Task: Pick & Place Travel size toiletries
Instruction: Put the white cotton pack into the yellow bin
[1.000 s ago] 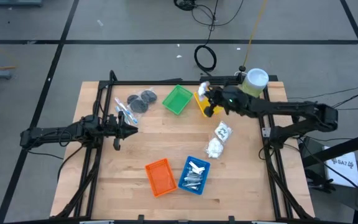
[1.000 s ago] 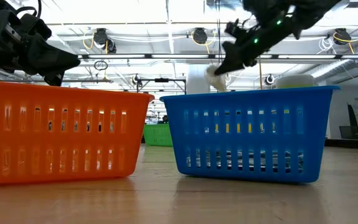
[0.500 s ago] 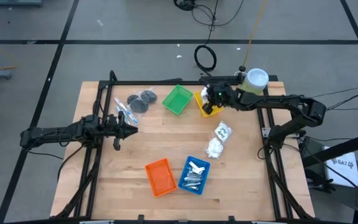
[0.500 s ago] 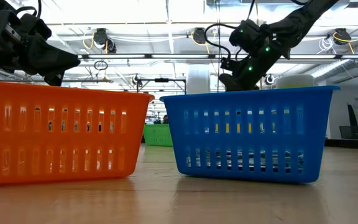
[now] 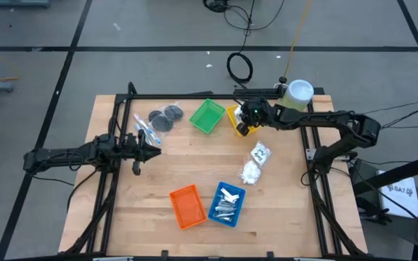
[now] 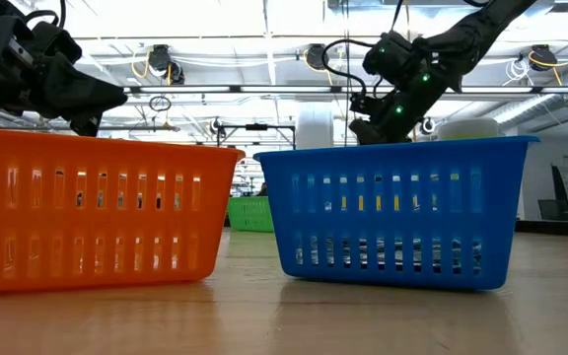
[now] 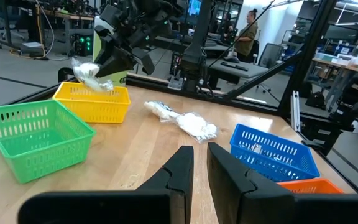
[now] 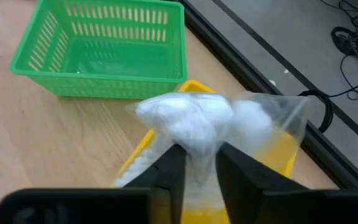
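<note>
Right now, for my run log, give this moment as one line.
right gripper: over yellow tray, packet between fingers | left gripper: idle, near-shut

In the low view, the blue basket point(image 6: 397, 212) and orange basket point(image 6: 92, 212) hide the table behind them. The yellow basket point(image 5: 239, 122) is partly covered from above by the right gripper point(image 5: 247, 119). Print on the white packets point(image 5: 255, 162) is too small to read

Some text is legible on the white sign at the right in the high view.
</note>
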